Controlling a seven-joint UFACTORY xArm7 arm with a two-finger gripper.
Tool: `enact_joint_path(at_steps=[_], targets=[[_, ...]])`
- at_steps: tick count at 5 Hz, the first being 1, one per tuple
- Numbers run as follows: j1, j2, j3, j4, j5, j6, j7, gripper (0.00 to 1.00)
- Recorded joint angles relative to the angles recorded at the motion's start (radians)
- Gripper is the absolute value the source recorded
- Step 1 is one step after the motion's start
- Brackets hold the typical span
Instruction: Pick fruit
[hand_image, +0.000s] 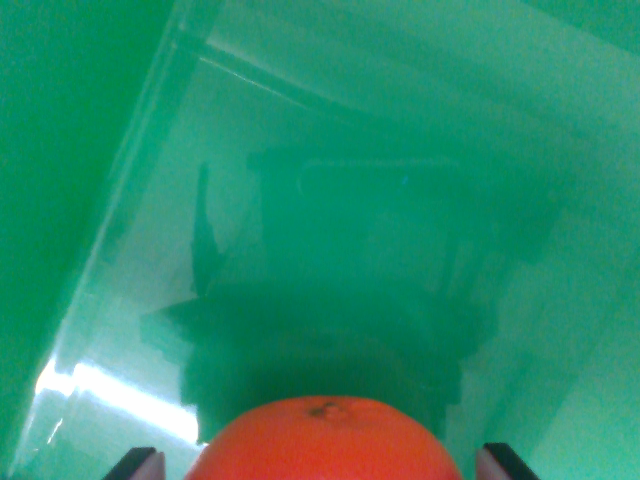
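Observation:
An orange fruit (328, 440) with a small dark stem dimple fills the bottom centre of the wrist view. It sits between my gripper's (320, 468) two dark fingertips (138, 464), whose tips show at the bottom left and bottom right. The jaws look closed against the fruit's sides. Below the fruit lies the glossy green floor of a container (380, 230), which carries the dark reflection of the gripper and arm.
A green container wall (110, 230) runs diagonally down the wrist view's left, with a bright glare patch (90, 385) near the bottom left. Another wall edge (560, 60) crosses the top right.

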Motion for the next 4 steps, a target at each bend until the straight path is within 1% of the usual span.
enact_joint_path(at_steps=[4], targets=[[-0.0001,-0.005,0.000,0.007,0.0007,0.013,-0.001,1.00]])
